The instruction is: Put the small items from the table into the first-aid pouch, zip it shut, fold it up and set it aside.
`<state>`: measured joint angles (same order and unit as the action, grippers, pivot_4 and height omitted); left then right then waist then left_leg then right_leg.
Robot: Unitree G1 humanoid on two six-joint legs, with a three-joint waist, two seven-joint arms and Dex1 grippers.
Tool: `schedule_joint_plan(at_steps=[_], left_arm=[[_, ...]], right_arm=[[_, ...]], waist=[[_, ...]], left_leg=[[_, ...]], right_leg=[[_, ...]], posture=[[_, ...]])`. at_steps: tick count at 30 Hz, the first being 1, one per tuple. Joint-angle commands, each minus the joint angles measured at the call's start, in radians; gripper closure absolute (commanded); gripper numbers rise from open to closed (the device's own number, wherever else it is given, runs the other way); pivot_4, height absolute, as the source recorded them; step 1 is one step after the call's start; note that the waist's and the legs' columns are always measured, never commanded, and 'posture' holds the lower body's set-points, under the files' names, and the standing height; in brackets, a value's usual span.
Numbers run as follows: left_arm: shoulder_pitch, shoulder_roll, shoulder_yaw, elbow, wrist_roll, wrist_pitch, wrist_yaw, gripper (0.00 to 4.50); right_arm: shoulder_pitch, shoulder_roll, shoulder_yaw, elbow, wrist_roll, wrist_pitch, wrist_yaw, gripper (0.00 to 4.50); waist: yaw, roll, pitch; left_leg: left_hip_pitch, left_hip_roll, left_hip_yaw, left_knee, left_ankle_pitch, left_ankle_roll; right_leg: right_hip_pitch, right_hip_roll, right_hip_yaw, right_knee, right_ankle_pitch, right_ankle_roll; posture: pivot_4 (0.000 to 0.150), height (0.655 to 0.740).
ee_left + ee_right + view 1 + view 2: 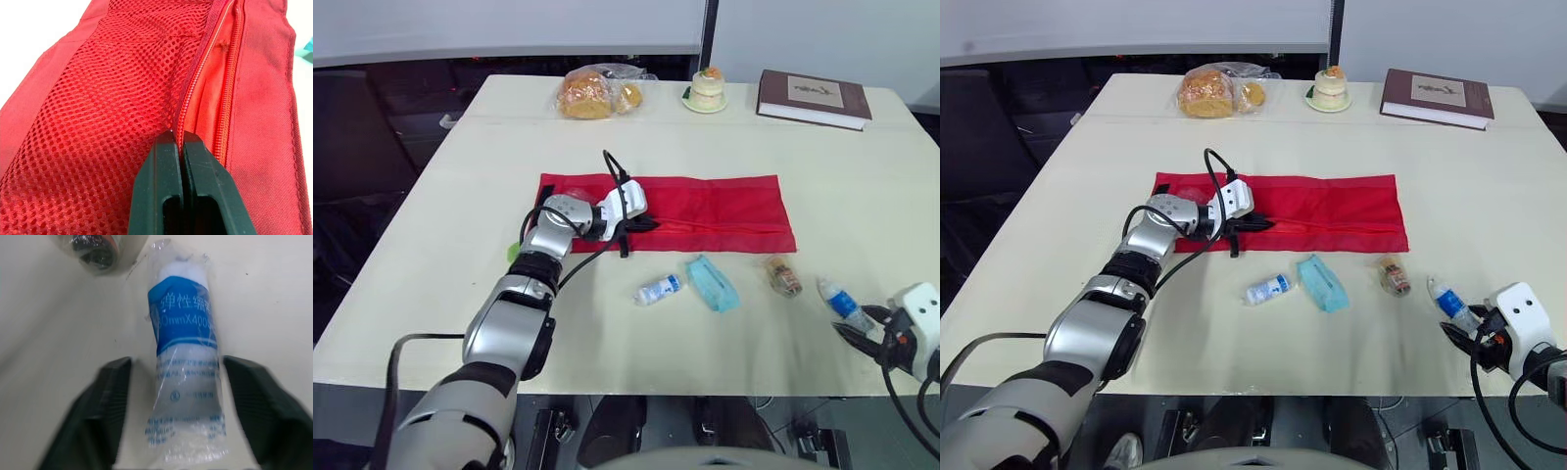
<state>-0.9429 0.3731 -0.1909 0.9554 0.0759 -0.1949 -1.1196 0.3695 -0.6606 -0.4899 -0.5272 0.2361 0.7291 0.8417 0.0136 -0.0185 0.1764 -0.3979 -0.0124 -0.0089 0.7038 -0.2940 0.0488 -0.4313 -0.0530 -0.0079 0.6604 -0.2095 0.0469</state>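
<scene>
Lower right: your open right gripper straddles the bandage roll, lying lengthwise between fingers; left gripper pinches the pouch.

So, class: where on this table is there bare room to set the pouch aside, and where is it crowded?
Free: the strip between the pouch and the far row of bread bag, cake and book; also the table right of the pouch. Crowded: the near strip, with bottle, mask, jar, bandage roll and the open right gripper.
</scene>
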Motion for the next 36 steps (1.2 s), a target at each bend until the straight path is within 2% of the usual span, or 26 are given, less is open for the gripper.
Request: schedule_joint_plan(at_steps=[1,2,3,5,6,14,19,25,32,36], left_arm=[[-0.031,0.000,0.009,-0.006,-0.010,-0.011,-0.011,4.50],[-0.032,-0.001,0.012,-0.007,-0.014,-0.007,-0.014,4.50],[-0.034,-0.004,0.017,-0.009,-0.021,0.001,-0.017,4.50],[-0.041,-0.015,0.032,-0.014,-0.042,0.033,-0.026,4.50],[-0.044,-0.021,0.036,-0.019,-0.049,0.050,-0.032,4.50],[-0.088,-0.062,0.042,-0.006,-0.057,0.099,-0.032,4.50],[-0.116,-0.112,0.029,0.008,-0.051,0.100,-0.020,4.50],[-0.101,-0.148,0.027,-0.047,-0.062,0.133,-0.031,4.50],[-0.041,-0.156,0.015,-0.193,-0.073,0.209,-0.050,4.50],[-0.003,-0.159,-0.001,-0.276,-0.072,0.253,-0.059,4.50]], right_arm=[[0.018,-0.024,-0.029,-0.016,0.025,0.001,-0.008,3.16],[0.023,-0.031,-0.036,-0.023,0.036,0.006,-0.003,3.64],[0.013,-0.042,-0.052,-0.035,0.049,0.017,-0.002,3.89],[-0.029,-0.067,-0.068,-0.072,0.092,0.057,-0.004,4.28],[-0.079,-0.064,-0.058,-0.094,0.113,0.067,-0.028,4.31],[-0.415,-0.067,0.167,-0.193,0.272,0.365,-0.154,4.31],[-0.668,-0.036,0.440,-0.089,0.240,0.432,-0.222,4.31],[-0.840,0.054,0.649,0.080,0.174,0.451,-0.297,4.31],[-0.937,0.184,0.681,0.200,0.143,0.471,-0.373,4.31],[-0.984,0.301,0.631,0.274,0.137,0.485,-0.445,4.31]], waist=[[0.000,0.000,0.000],[0.000,0.000,0.000],[0.000,0.000,0.000],[0.000,0.000,0.000],[0.000,0.000,0.000],[0.000,0.000,0.000],[0.000,-0.001,0.001],[-0.003,-0.001,0.001],[-0.004,0.000,0.001],[-0.005,0.000,0.000]], left_leg=[[0.000,0.000,0.000,0.000,0.000,0.000],[0.000,0.000,0.000,0.000,0.000,0.000],[0.000,0.000,0.000,0.000,0.000,0.000],[0.000,0.000,0.000,0.000,0.000,0.000],[0.000,0.000,0.000,0.000,0.000,0.000],[-0.002,0.001,-0.002,0.000,0.000,0.000],[-0.002,-0.001,-0.001,0.001,0.000,0.000],[-0.002,-0.001,-0.001,0.001,0.000,0.000],[-0.003,0.000,-0.001,0.001,0.000,0.000],[-0.002,0.000,-0.001,0.001,0.000,0.000]], right_leg=[[0.000,0.000,0.000,0.000,0.000,0.000],[0.000,0.000,0.000,0.000,0.000,0.000],[0.000,0.000,0.000,0.000,0.000,0.000],[0.000,0.000,0.000,0.000,0.000,0.000],[0.000,0.000,0.000,0.000,0.000,0.000],[0.000,0.001,-0.001,0.000,0.000,0.000],[0.000,0.000,0.000,0.000,0.000,0.000],[-0.001,0.000,-0.001,0.001,0.000,0.000],[-0.002,0.000,0.000,0.000,0.000,0.000],[-0.002,0.000,-0.001,0.001,0.000,-0.001]], posture=[[0.150,0.7289],[0.150,0.7289],[0.150,0.7289],[0.150,0.7289],[0.150,0.7289],[0.150,0.7289],[0.150,0.7289],[0.150,0.7289],[0.150,0.7289],[0.150,0.7289]])
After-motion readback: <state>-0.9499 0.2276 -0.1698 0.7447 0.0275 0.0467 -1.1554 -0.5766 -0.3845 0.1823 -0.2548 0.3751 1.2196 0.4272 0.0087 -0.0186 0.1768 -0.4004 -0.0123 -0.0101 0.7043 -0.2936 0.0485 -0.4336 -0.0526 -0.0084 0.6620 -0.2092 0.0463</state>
